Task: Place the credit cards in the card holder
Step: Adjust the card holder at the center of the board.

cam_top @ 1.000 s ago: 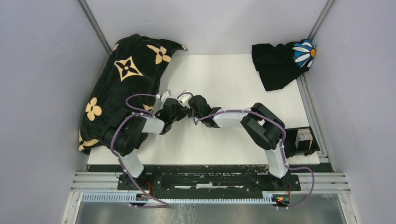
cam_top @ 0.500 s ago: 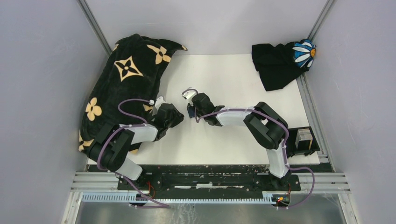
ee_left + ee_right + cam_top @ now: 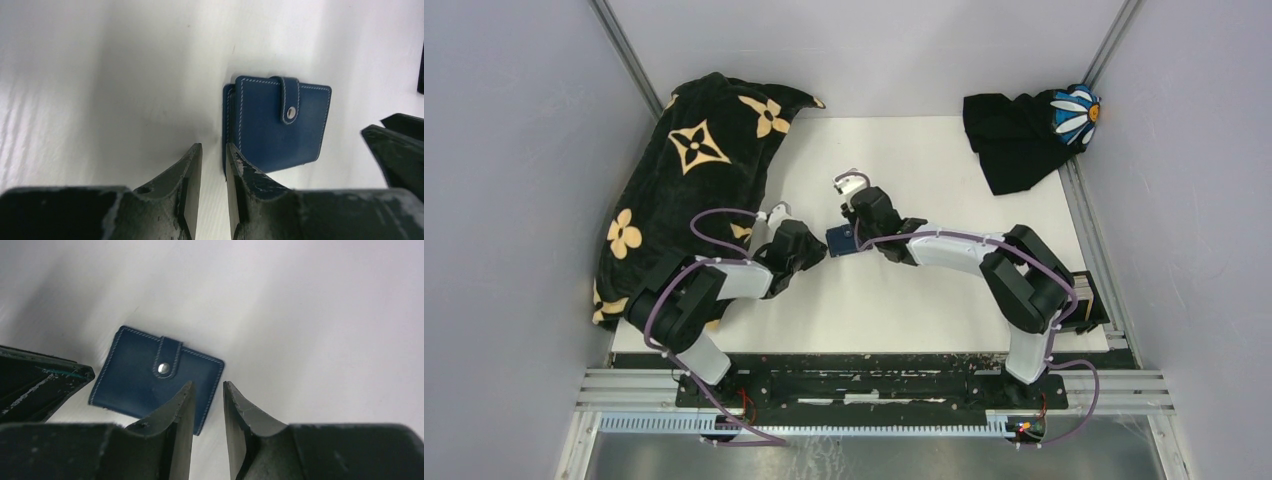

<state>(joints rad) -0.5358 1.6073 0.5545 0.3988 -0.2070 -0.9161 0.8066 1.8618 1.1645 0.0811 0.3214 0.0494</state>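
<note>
The card holder (image 3: 277, 127) is a small navy wallet lying shut on the white table, its tab snapped down. From above the card holder (image 3: 839, 238) sits between both grippers. My left gripper (image 3: 214, 150) is open by a narrow gap with nothing in it, its right finger over the wallet's left edge. My right gripper (image 3: 207, 387) is also narrowly open and empty, just off the right edge of the card holder (image 3: 150, 382). The credit cards (image 3: 1084, 290) stand in a black tray (image 3: 1096, 310) at the right edge, partly hidden by my right arm.
A black blanket with tan flowers (image 3: 689, 190) covers the table's left side, close behind my left arm. A black cloth with a daisy patch (image 3: 1029, 130) lies in the far right corner. Grey walls enclose the table on three sides.
The grippers, close together a second ago, have moved apart. The right one has shifted right and away. The left arm pulled back, then came forward again. The wallet now shows on the table between them.
</note>
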